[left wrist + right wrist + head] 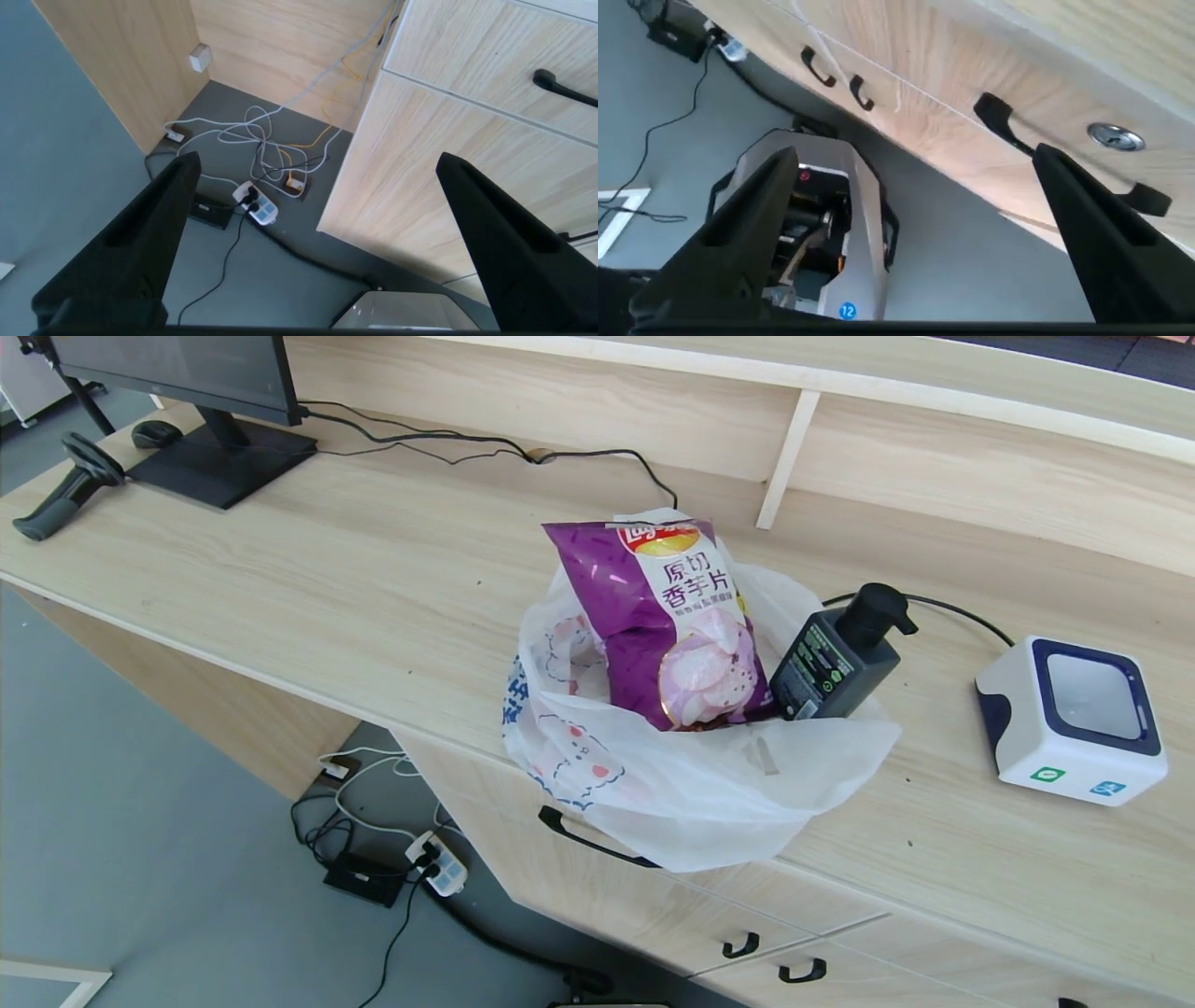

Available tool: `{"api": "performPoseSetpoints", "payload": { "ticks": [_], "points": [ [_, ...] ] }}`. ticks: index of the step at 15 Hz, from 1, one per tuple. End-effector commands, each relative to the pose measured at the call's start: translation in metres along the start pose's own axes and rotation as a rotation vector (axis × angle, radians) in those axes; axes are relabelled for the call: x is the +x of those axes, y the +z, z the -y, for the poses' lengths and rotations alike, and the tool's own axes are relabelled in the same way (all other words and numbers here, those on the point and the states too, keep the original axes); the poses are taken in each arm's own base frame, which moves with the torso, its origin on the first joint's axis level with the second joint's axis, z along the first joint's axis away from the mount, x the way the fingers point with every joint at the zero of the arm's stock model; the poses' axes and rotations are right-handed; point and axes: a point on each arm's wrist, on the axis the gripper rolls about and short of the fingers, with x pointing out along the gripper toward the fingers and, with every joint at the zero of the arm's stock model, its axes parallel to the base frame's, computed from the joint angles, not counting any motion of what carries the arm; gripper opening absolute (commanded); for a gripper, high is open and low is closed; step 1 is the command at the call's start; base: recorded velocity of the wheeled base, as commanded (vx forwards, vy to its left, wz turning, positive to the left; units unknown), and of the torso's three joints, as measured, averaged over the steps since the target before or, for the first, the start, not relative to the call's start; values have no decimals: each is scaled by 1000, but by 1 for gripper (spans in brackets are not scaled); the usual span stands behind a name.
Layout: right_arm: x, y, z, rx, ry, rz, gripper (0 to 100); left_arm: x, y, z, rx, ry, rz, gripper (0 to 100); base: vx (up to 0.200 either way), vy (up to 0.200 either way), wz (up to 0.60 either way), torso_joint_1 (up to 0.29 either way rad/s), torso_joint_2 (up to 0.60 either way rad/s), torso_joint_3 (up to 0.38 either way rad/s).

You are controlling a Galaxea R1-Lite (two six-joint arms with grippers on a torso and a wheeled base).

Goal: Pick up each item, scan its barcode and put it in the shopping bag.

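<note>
Hanging open and empty below the tabletop (327, 588), your left hand (318, 159) and right hand (915, 151) sit in front of the desk; the bag's bottle (836, 663) leans on the right side, likely nearer your right hand.

A white shopping bag (691, 793) sits open at the front edge of the table (373, 588). Inside stand a purple bag of chips (667, 625) (upright, label facing forward) and, just beside it, a tilted dark pump bottle (836, 663). A white scanner (1074, 719) rests near, on the right.
</note>
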Motion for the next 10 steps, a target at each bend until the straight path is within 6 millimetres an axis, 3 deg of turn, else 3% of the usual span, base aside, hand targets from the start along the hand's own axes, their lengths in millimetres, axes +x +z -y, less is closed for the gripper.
{"api": "performPoseSetpoints", "payload": {
  "ticks": [1,5,10],
  "points": [
    [-21,-9,-2,20,-158,284,100,0,0,0,0,0,0,100,0,0,0,0,0,0],
    [-29,-14,-4,12,-192,416,100,0,0,0,0,0,2,100,0,0,0,0,0,0],
    [-28,-15,-4,57,-213,400,100,0,0,0,0,0,2,100,0,0,0,0,0,0]
  ]
}}
